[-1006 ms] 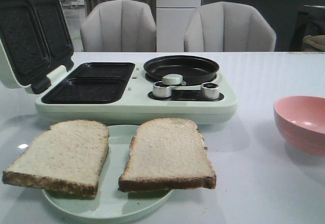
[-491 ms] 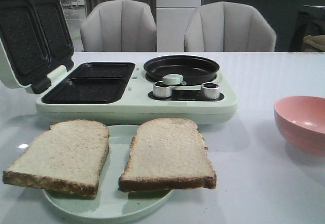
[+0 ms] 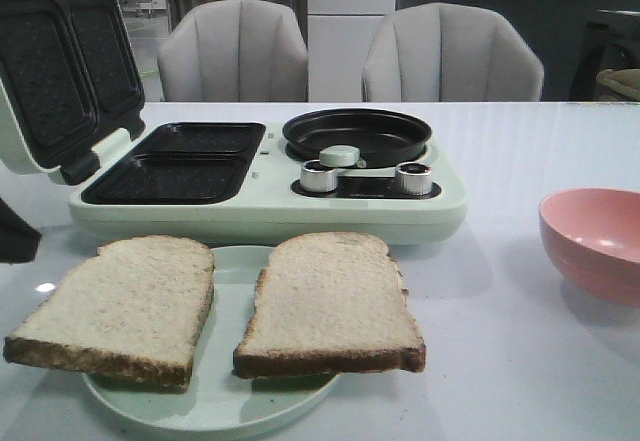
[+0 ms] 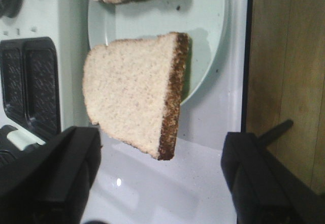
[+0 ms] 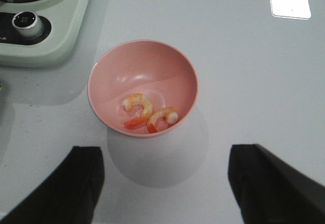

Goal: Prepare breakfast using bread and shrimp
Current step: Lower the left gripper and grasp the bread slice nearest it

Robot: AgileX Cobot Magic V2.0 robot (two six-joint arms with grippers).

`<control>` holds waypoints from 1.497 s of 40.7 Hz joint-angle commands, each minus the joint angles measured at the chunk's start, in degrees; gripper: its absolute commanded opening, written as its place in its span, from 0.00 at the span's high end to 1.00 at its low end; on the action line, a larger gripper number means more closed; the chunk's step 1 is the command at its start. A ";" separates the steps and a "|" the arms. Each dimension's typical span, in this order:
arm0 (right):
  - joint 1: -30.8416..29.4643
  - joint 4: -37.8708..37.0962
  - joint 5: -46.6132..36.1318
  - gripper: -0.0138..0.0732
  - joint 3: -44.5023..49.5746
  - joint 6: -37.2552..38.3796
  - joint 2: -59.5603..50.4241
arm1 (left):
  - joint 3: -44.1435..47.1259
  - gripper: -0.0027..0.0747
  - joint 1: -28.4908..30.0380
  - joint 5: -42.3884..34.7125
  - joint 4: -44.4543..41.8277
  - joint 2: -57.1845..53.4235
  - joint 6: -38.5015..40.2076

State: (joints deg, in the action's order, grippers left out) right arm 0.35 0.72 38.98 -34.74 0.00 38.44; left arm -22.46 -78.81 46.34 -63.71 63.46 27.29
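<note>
Two slices of bread lie side by side on a pale green plate (image 3: 215, 413) at the table's front: the left slice (image 3: 120, 306) overhangs the rim and the right slice (image 3: 330, 306) sits beside it. My left gripper (image 4: 160, 158) hovers open over the left slice's (image 4: 132, 97) crust corner, with nothing between its fingers (image 4: 66, 168). In the front view only a dark piece of it (image 3: 15, 236) shows at the left edge. Two shrimp (image 5: 138, 104) (image 5: 162, 117) lie in a pink bowl (image 5: 152, 61). Above the table just short of the bowl, my right gripper (image 5: 165, 178) is open and empty.
A pale green breakfast maker (image 3: 270, 216) stands behind the plate. Its lid (image 3: 60, 61) is raised at the left, with two black sandwich wells (image 3: 180, 161), a round pan (image 3: 355, 133) and two knobs. The pink bowl (image 3: 595, 241) is at the right. Past the plate is the table's edge (image 4: 249, 56).
A dark part of my left gripper has come into the front view at the left edge. The bread, plate and bowl have not moved.
</note>
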 commanded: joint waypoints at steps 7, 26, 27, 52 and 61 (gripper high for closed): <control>-0.12 0.22 -3.71 0.14 -2.15 -0.50 0.16 | -2.59 0.30 6.83 0.75 -6.50 7.65 5.32; -0.12 0.22 -3.71 0.14 -2.15 -0.50 0.16 | -4.39 0.30 20.57 -11.73 -13.31 16.34 5.33; -0.12 0.22 -3.71 0.14 -2.15 -0.50 0.16 | -4.39 0.30 20.57 -12.38 -13.62 16.70 5.33; -0.12 0.22 -3.71 0.14 -2.15 -0.50 0.16 | -4.39 0.52 22.27 -10.03 -21.67 23.48 14.66; -0.12 0.22 -3.71 0.14 -2.15 -0.50 0.16 | -4.39 0.77 20.74 -8.10 -21.90 23.05 14.75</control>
State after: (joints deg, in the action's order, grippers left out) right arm 0.35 0.72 38.98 -34.74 0.00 38.44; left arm -26.02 -57.20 34.89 -84.36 88.04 41.09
